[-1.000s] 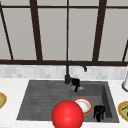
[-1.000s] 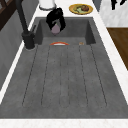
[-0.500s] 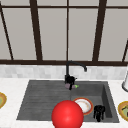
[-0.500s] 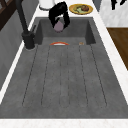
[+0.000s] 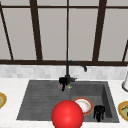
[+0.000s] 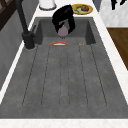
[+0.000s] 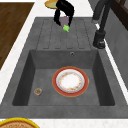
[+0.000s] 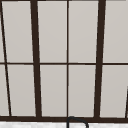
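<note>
Your left hand [image 5: 64, 82] hangs over the ribbed grey drainboard [image 6: 65, 82], fingers curled round a small rounded mauve vegetable [image 7: 65, 20] with a green tip. Your right hand [image 5: 99, 112] hovers at the basin's right end; you cannot tell its finger state. The smooth stone sink [image 7: 25, 75] holds a round white plate [image 7: 70, 81] with a red rim. A glossy red ball [image 5: 67, 115] sits in front.
</note>
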Robot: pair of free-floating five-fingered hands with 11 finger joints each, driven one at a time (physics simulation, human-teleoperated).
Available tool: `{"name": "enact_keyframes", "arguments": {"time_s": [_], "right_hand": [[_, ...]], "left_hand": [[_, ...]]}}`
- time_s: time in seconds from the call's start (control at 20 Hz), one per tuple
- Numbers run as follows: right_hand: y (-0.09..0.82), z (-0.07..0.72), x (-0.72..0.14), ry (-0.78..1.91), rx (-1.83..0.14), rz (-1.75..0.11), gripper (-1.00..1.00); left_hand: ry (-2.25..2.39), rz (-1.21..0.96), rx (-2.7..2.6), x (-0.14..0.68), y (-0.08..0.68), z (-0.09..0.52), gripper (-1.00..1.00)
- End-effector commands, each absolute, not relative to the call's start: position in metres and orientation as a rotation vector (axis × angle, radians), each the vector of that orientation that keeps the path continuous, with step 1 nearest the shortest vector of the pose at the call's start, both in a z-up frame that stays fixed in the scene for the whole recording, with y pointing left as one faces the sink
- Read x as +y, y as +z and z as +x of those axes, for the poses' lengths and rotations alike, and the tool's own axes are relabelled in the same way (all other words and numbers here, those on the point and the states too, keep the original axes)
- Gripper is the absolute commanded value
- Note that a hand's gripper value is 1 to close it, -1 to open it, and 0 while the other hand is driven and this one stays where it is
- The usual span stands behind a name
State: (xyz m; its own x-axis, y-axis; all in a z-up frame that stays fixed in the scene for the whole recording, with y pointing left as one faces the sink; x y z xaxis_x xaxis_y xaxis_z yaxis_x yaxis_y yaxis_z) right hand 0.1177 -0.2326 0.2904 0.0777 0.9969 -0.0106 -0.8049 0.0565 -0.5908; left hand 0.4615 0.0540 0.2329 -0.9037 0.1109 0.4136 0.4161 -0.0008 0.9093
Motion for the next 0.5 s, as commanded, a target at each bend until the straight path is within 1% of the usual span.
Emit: {"name": "enact_keyframes", "arguments": {"time_s": [0.0, 0.45], "right_hand": [[0.29, 0.118, -0.233, 1.442, -0.463, -0.516, 0.0], [0.29, 0.118, -0.233, 1.442, -0.463, -0.516, 0.0]], "left_hand": [[-1.984, -0.516, -2.062, 0.08, 0.238, 0.452, 1.0], [-2.0, -0.555, -2.048, 0.143, 0.274, 0.435, 1.0]]}}
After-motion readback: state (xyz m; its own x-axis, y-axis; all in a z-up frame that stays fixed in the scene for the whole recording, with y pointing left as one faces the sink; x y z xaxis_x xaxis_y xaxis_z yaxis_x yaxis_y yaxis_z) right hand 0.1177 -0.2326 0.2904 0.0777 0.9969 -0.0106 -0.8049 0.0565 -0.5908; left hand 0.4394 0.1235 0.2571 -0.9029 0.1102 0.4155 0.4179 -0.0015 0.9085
